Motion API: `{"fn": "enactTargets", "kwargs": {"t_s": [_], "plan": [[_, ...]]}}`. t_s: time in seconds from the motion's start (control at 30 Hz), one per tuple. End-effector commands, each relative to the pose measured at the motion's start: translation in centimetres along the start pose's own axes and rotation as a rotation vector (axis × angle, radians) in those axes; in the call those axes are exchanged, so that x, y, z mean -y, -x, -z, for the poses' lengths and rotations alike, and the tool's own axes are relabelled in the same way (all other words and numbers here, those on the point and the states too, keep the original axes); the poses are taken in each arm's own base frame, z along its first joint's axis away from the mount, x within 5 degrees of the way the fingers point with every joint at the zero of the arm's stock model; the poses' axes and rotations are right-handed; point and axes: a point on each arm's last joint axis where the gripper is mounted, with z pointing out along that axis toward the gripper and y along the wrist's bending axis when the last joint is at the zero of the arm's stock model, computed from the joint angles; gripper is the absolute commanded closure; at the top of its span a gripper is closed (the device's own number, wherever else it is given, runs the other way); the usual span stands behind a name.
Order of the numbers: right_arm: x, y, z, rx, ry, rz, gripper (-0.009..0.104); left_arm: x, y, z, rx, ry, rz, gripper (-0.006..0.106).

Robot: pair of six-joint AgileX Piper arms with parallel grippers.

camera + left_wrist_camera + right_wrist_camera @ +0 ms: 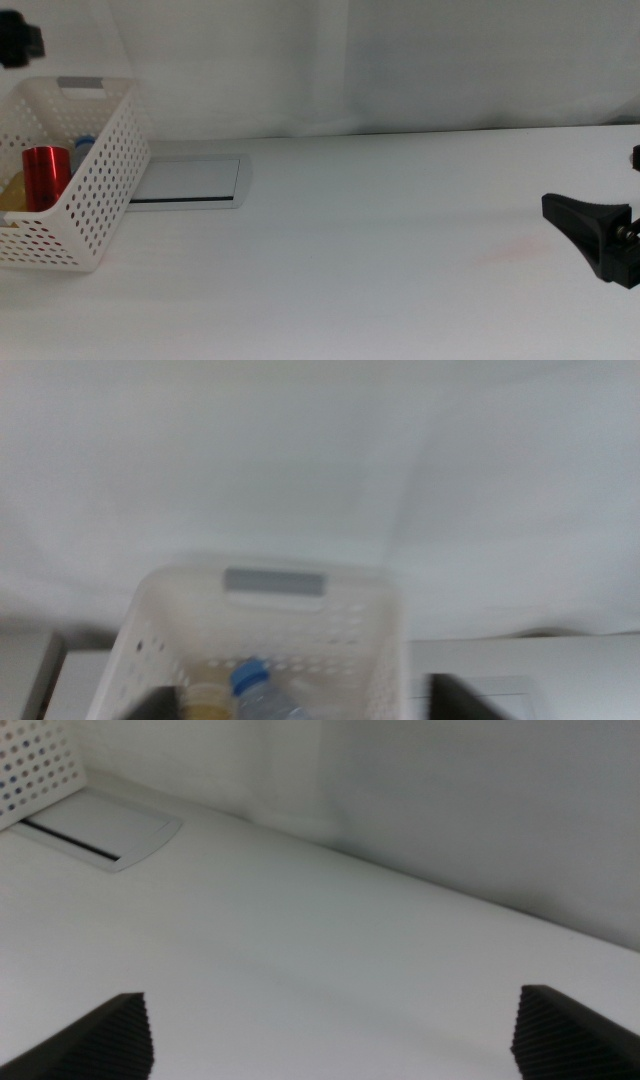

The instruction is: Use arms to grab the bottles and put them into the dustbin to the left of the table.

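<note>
My left end effector (300,705) hangs above the dustbin (100,180), its dark tips spread wide at either side of the basket's mouth, empty. The right end effector (330,1030) hangs high over the bare matte worktop (380,250), also wide and empty. The dustbin is white perforated plastic with a grey handle strip. Inside lie the glossy red can (46,175), a blue-capped clear bottle (255,690) and a yellow bottle (208,705). A flat grey panel (190,180) sits just beside it.
</note>
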Motion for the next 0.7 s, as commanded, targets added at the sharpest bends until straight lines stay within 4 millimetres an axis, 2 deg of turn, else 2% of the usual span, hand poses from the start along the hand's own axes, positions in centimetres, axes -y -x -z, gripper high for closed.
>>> {"fn": "enactTargets", "kwargs": {"t_s": [0.0, 0.07, 0.13, 0.27, 0.3, 0.37, 0.47, 0.67], "plan": [[0.3, 0.0, 0.0, 0.022, -0.033, 0.003, 0.001, 1.4, 1.1, 3.3, 0.038, -0.03, -0.027, 0.041], [0.4, 0.2, 0.1, 0.037, -0.048, 0.003, 0.01, 2.2, 1.5, 5.7, 0.058, -0.05, -0.046, 0.066], [0.6, 0.4, 0.1, 0.052, -0.061, 0.004, 0.032, 3.2, 1.8, 7.9, 0.08, -0.071, -0.071, 0.103], [0.5, 0.6, 0.6, 0.079, -0.072, 0.007, 0.093, 5.0, 1.5, 12.1, 0.164, -0.097, -0.124, 0.103], [0.5, 0.7, 0.8, 0.088, -0.073, 0.009, 0.098, 5.5, 1.1, 13.2, 0.188, -0.103, -0.135, 0.103], [0.5, 0.9, 1.4, 0.115, -0.084, 0.015, 0.098, 6.3, 0.0, 15.3, 0.233, -0.113, -0.153, 0.103], [0.4, 1.2, 2.4, 0.163, -0.096, 0.023, 0.098, 7.1, -3.0, 18.7, 0.306, -0.121, -0.167, 0.103], [-0.1, 1.6, 4.5, 0.244, -0.104, 0.04, 0.098, 7.7, -12.1, 23.8, 0.43, -0.134, -0.138, 0.103]]}}
